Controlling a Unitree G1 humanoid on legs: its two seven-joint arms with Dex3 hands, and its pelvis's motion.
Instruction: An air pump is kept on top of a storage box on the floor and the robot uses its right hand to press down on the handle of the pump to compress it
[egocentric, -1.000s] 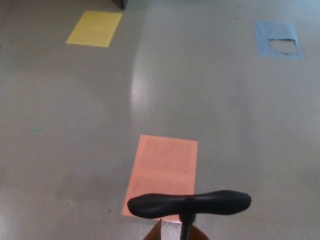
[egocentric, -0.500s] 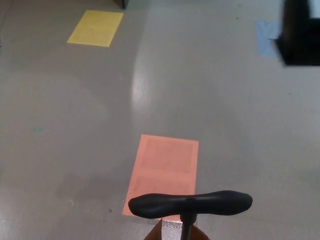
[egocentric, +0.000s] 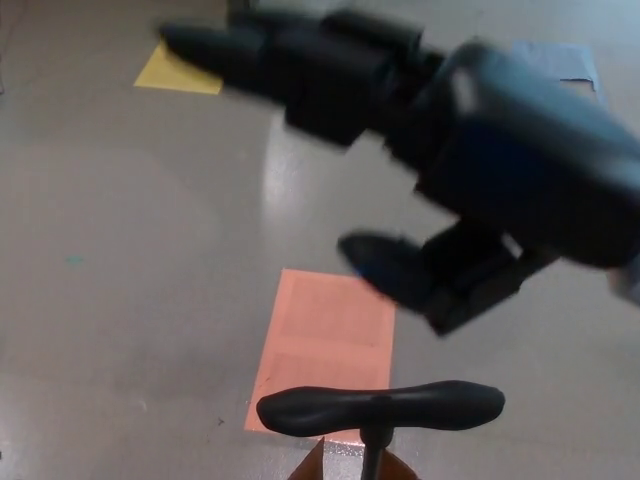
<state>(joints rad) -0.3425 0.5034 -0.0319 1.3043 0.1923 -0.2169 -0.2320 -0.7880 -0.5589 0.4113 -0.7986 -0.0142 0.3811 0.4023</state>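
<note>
The blurred black right robot hand (egocentric: 440, 150) hangs open, fingers (egocentric: 250, 50) spread leftward, thumb (egocentric: 385, 265) below, gripping nothing. Beneath it, apart, one black plastic T-shaped pump handle (egocentric: 380, 407) sits level on a thin shaft. Three floor patches: orange (egocentric: 325, 335), yellow (egocentric: 175, 72), blue (egocentric: 570, 58). No writing is legible.

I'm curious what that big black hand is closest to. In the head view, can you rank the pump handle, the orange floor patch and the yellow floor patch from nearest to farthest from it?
Right hand, judged by picture position:
1. Orange patch, just below the thumb.
2. Pump handle, lower still, bottom centre.
3. Yellow patch, top left; it only looks near the fingertips because the raised hand overlaps it.
</note>
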